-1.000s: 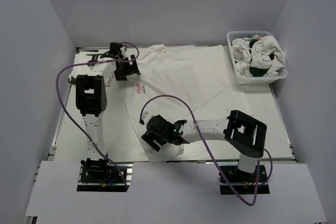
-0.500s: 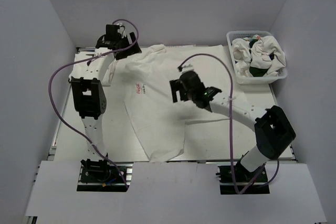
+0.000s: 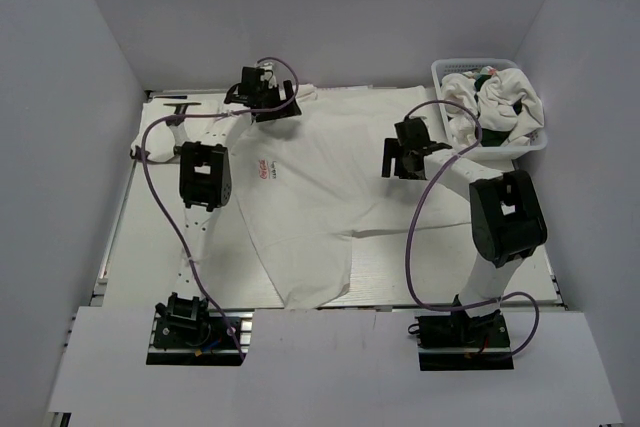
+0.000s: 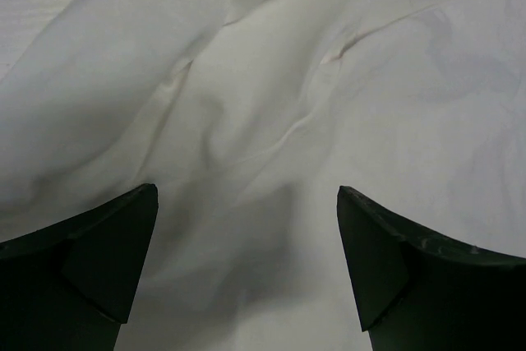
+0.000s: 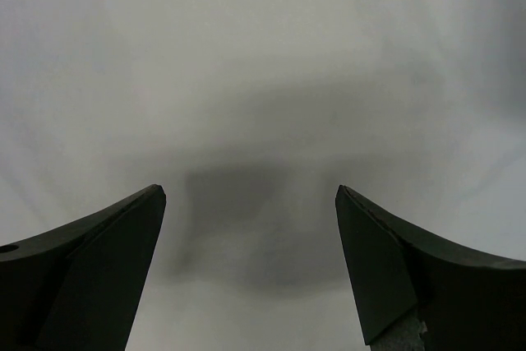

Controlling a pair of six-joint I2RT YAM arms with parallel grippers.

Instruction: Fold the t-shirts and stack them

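Shirt status: one large white cloth t-shirt (image 3: 335,182) lies spread out over most of the white bench (image 3: 150,247), running from the far edge down to the near edge, with its small red chest print (image 3: 262,169) facing up on the left side. The lettering in that print is too small for me to read. The cloth is mostly flat but wrinkled, and there's a long crease or edge running across its lower right part. The left gripper (image 3: 268,107) sits over the far-left end of the shirt, close to the back edge of the bench. Its jaws stand wide apart with nothing between them, and the wrist camera shows rumpled folds of white cloth right underneath. The right gripper (image 3: 398,159) is over the right-hand part of the same shirt, just beside the white plastic lattice basket (image 3: 446,135) in the far right corner. Its jaws are spread wide too, holding nothing, with smooth cloth and a soft shadow below them. I honestly can't tell if either one is touching the fabric. Inside the basket are more crumpled white t-shirts (image 3: 500,97), bunched in a heap, with a bit of dark green print showing. Purple cables (image 3: 150,177) loop off both arms.
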